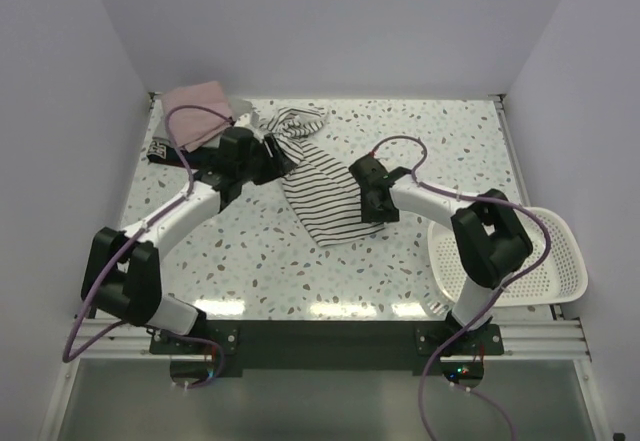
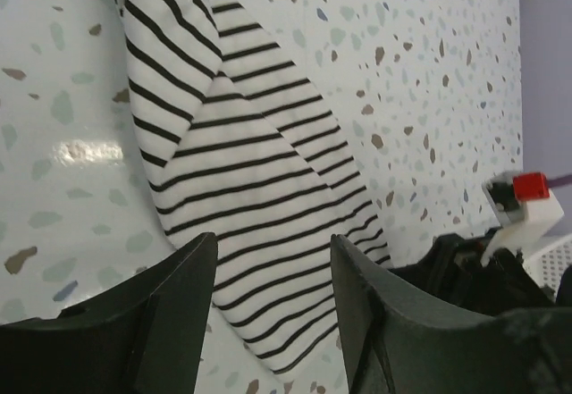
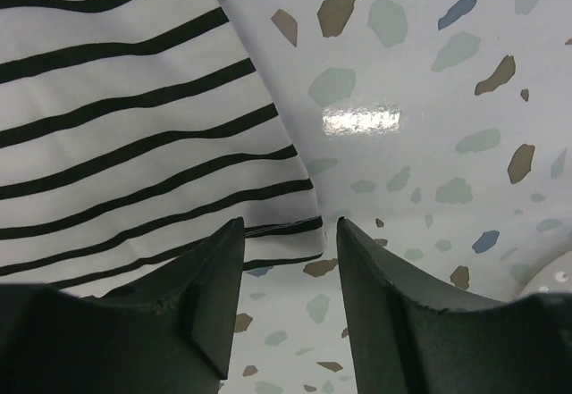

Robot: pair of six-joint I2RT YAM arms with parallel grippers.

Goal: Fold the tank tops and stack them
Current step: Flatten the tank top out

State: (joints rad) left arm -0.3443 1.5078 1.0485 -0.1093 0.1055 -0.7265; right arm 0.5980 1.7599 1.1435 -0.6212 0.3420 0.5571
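Soft white tank top with thin black stripes is seen lying on the white speckled tabletop, roughly mid-table between the two arms. Its far end is bunched and twisted toward the back left, and the near end is spread flatter. One diagonal fold across the striped cloth is shown in the left wrist view.

The left gripper is positioned over the bunched far end. In the wrist view the left gripper is seen with jaws held apart. Striped cloth lies flat on the table beneath the gap and nothing is pinched.

The right gripper is placed at the top's right edge. Up close the right gripper is also seen with jaws parted. The cloth's corner is visible just ahead of the gap and is not gripped.

A dusty pink tank top is found at the back left corner. A dark piece of fabric is seen just nearer along the left edge, mostly hidden, so its colour cannot be told exactly. A white plastic slotted basket is set at the near right, partly covered by the right arm.
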